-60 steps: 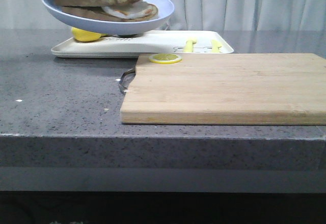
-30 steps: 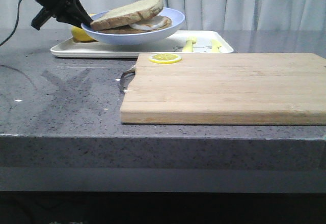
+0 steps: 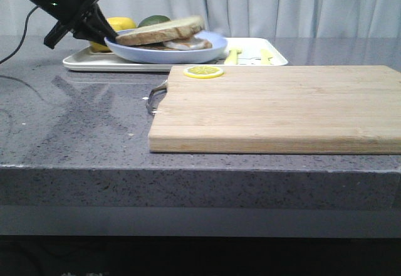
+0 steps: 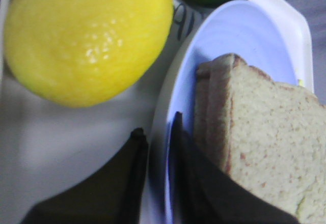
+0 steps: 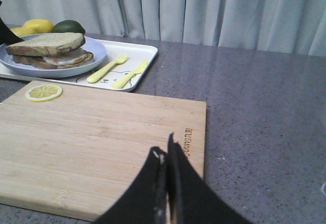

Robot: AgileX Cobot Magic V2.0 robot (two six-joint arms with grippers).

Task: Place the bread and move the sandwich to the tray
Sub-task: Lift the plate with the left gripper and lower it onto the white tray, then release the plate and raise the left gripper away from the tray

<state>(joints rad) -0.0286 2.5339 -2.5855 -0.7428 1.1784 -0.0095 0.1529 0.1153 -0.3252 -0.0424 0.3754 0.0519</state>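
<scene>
Plated sandwich (image 3: pixel 164 35) on tray (image 3: pixel 188 59)

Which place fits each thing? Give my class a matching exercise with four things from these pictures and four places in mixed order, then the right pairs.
Things
1. lemon slice
2. sandwich
3. yellow fork
4. right pincer

Places
A. on the blue plate
B. short of the near edge of the cutting board
C. on the white tray, beside the plate
D. on a far corner of the cutting board

Pairs: 1-D, 2-A, 3-C, 4-B
</scene>
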